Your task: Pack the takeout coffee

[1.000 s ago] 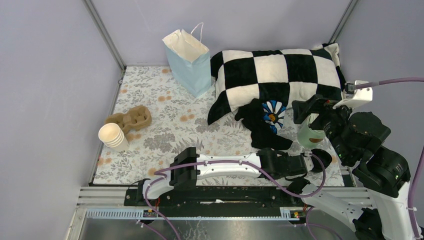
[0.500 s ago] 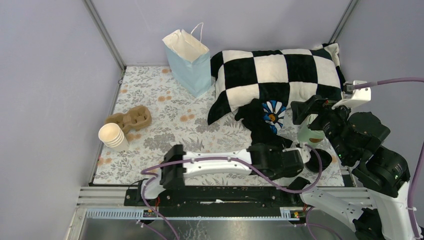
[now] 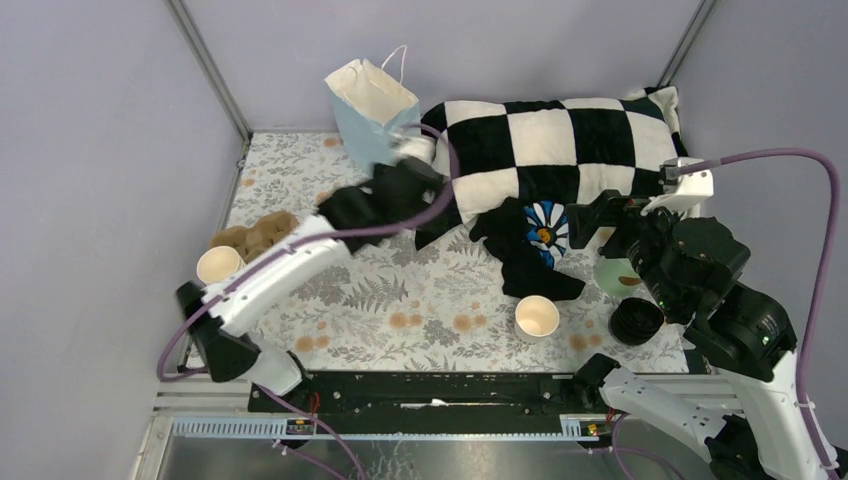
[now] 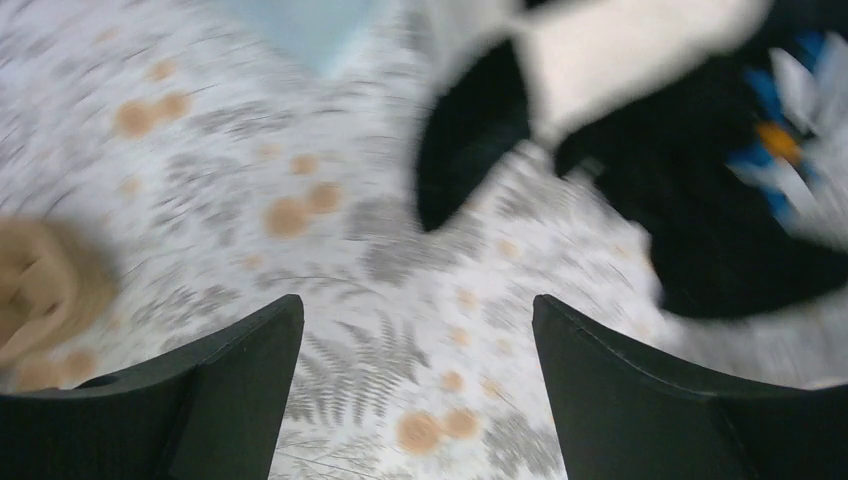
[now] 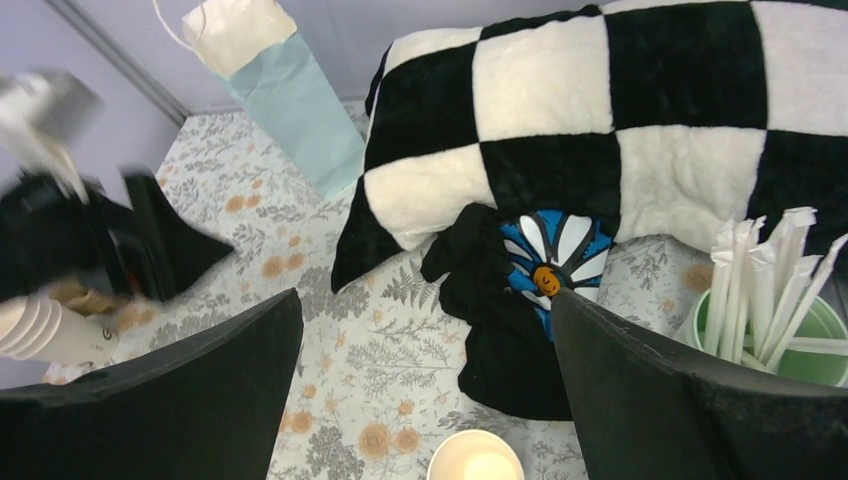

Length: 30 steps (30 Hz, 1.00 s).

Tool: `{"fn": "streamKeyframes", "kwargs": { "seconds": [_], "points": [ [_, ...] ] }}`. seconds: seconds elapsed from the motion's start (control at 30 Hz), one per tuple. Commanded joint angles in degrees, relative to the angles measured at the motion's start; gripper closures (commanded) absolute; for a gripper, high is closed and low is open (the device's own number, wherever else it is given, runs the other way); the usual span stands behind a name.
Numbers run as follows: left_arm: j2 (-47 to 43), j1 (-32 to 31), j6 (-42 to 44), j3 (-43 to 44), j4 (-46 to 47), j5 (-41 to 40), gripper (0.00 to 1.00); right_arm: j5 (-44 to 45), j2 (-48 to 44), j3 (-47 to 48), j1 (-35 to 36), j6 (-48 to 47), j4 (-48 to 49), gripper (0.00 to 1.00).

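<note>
Currently, the takeout coffee cup (image 3: pixel 537 318) stands upright and lidless on the floral tablecloth (image 3: pixel 400 290), near the front edge and right of centre. Its round black lid (image 3: pixel 637 320) lies apart from it, on the cloth to its right.

Left gripper (image 4: pixel 415 305): jaws spread wide, nothing between them. It hangs over the far-left part of the table, beside the light-blue paper bag (image 3: pixel 360 110) and the corner of the black-and-white checkered pillow (image 3: pixel 560 150). The cup is well apart from it, toward the near right. The left wrist view is blurred and does not include the cup.

Right gripper (image 5: pixel 425 295): jaws spread wide, nothing held. It hovers above the black cloth with the blue-and-white flower print (image 3: pixel 530 250), beside the mint-green cup of straws (image 5: pixel 790 330). In the right wrist view the cup's open mouth sits at the bottom edge, between the two fingers but below them, with no contact.

Near the left edge stand the stack of cream cups (image 3: pixel 222 265) and a brown cardboard cup carrier (image 3: pixel 255 235).
</note>
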Motion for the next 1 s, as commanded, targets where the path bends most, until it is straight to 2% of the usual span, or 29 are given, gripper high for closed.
{"fn": "streamKeyframes", "kwargs": {
  "seconds": [0.0,0.13,0.2,0.27,0.37,0.47,0.63,0.97],
  "points": [
    [-10.2,17.7,-7.8,-7.4,2.1,3.8,0.11,-2.7,0.8,-1.1,0.3,-0.1,1.2,0.0],
    [-12.1,31.7,-3.9,-13.3,3.2,7.5,0.07,-3.0,1.5,-1.4,0.3,-0.4,1.3,0.0],
    [-11.0,41.2,-3.5,-15.2,3.1,11.7,0.06,-3.3,2.4,-1.3,0.3,-0.8,1.2,0.0],
    [-7.4,49.3,-4.7,-14.9,1.5,16.8,0.06,-4.4,3.6,-0.9,0.4,-1.5,1.1,0.0],
    [0.3,56.3,-7.0,-11.8,-3.3,19.9,0.1,-5.7,5.5,-0.4,0.3,-2.4,1.0,0.0],
    [5.2,60.3,-7.3,-10.4,-3.6,22.4,0.16,-6.6,6.8,0.0,0.3,-3.2,1.6,0.0],
    [11.1,65.3,-5.0,-8.3,-3.4,27.8,0.32,-6.7,7.6,0.1,0.3,-4.1,1.7,0.0],
    [17.3,65.5,-0.3,-4.7,-2.6,25.8,0.48,-6.0,7.7,-0.8,0.4,-4.0,2.4,0.0]
  ]
}}
